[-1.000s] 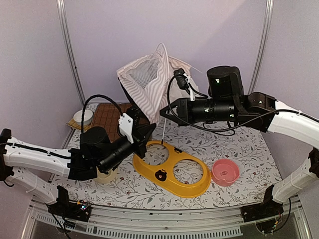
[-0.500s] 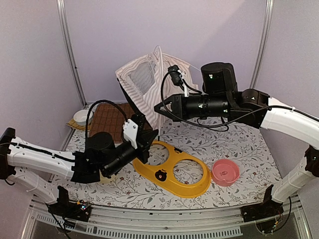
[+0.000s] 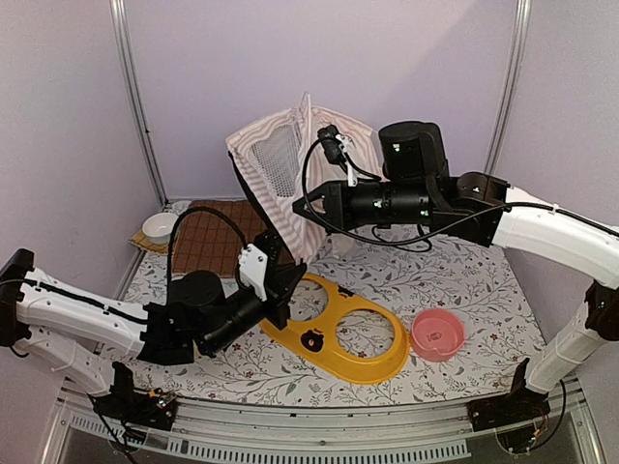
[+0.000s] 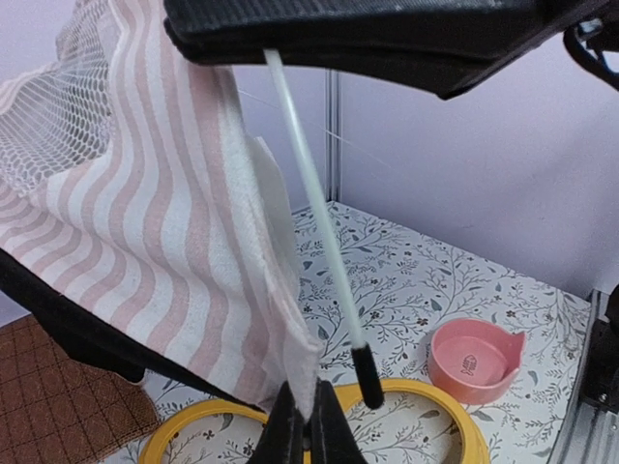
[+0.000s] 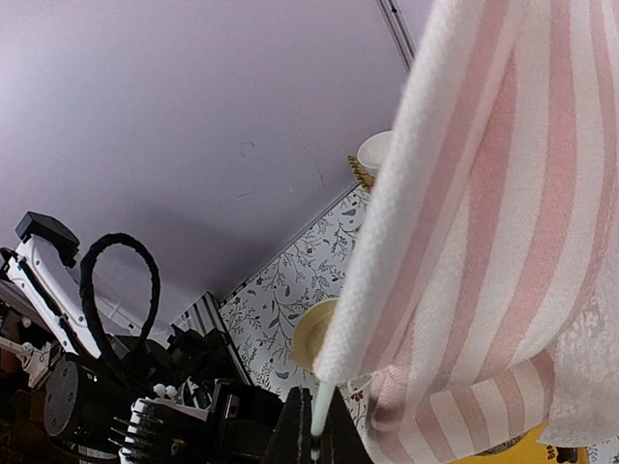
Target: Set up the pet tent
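The pet tent (image 3: 276, 159), pink-and-white striped with a mesh panel, hangs tilted above the back of the table. My right gripper (image 3: 302, 202) is shut on one of its thin white poles (image 5: 320, 411), just below where the pole leaves the fabric sleeve (image 5: 387, 242). My left gripper (image 3: 286, 277) is shut on the lower corner of the striped fabric (image 4: 290, 338). The pole (image 4: 319, 242) with its black tip (image 4: 366, 377) hangs free just to the right of the left gripper (image 4: 309, 435), over the yellow tray.
A yellow two-hole feeder tray (image 3: 382, 358) lies in the middle, with a pink bowl (image 3: 437, 333) to its right. A brown quilted mat (image 3: 205, 234) and a white bowl (image 3: 159, 227) sit at the back left. Metal frame posts (image 3: 135, 97) stand along the walls.
My right arm has shifted slightly left with the pole. My left gripper has moved down a little, still holding the fabric.
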